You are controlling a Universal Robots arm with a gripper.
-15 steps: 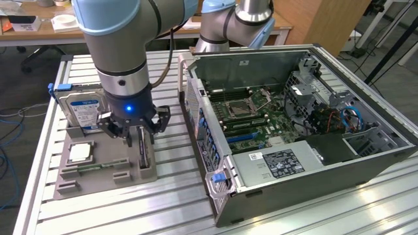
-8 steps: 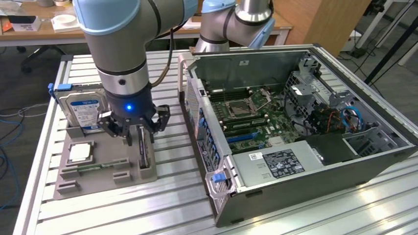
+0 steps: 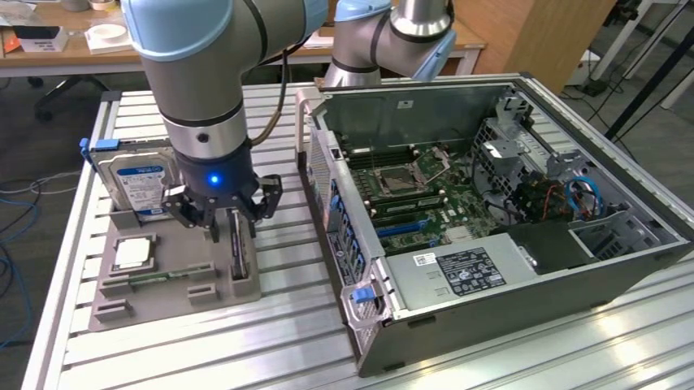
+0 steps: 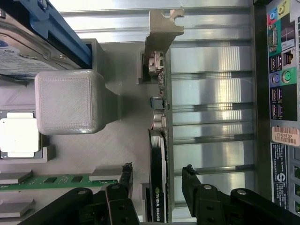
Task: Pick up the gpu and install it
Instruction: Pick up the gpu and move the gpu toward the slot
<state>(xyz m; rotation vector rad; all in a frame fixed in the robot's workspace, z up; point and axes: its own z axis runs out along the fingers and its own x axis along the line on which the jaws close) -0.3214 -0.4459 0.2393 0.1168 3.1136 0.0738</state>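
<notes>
From the exterior view, the gripper [image 3: 232,221] is hovering over the gpu [image 3: 240,262], which is standing on edge in a gray tray [image 3: 162,305] beside the computer case [image 3: 564,268]. The wrist view is showing more: its fingers [image 4: 190,178] are spread wide, flanking the gpu [image 4: 158,187] without touching it.

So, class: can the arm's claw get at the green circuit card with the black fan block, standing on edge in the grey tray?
Probably yes: the open claw hangs astride the green circuit card, with clear gaps on both sides and nothing in between.
</notes>
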